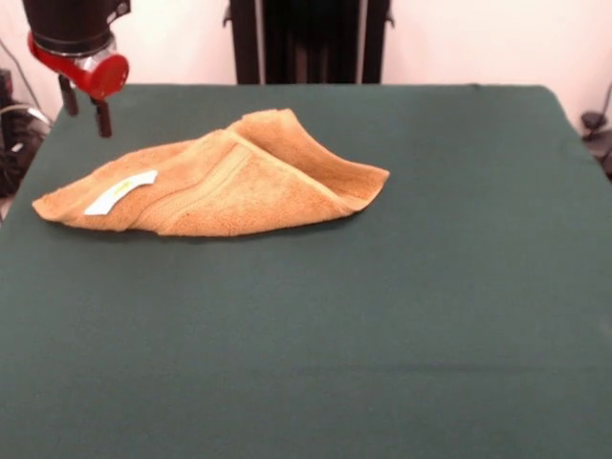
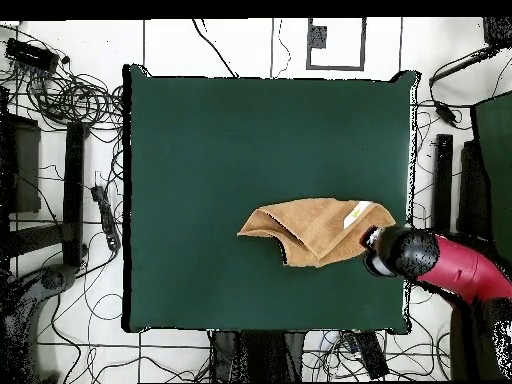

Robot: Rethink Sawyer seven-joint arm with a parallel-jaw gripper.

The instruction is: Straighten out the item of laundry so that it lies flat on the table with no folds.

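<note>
Poised above the counter's far-left corner in the front view, the red-and-black arm's tool (image 1: 84, 107) hangs clear of everything, its two dark fingers (image 1: 102, 117) spread a little apart and gripping nothing. Just beside and below it lies the golden-orange terry towel (image 1: 225, 177), resting on the dark green counter (image 1: 382, 316) toward that same side, with open cloth all around. The towel is not flat: one part is doubled over the rest, so that it forms a rough wedge, narrow and low at the left end and rising to a soft ridge toward the right, where a folded corner points out. A woven band (image 1: 206, 186) runs across the upper layer, and a small white tag (image 1: 121, 191) lies face up near the left end. From the overhead camera the towel (image 2: 315, 230) sits near the counter's right edge, and the arm's red wrist (image 2: 450, 265) reaches in from that side, its rounded head just beside the tagged end of the cloth.
</note>
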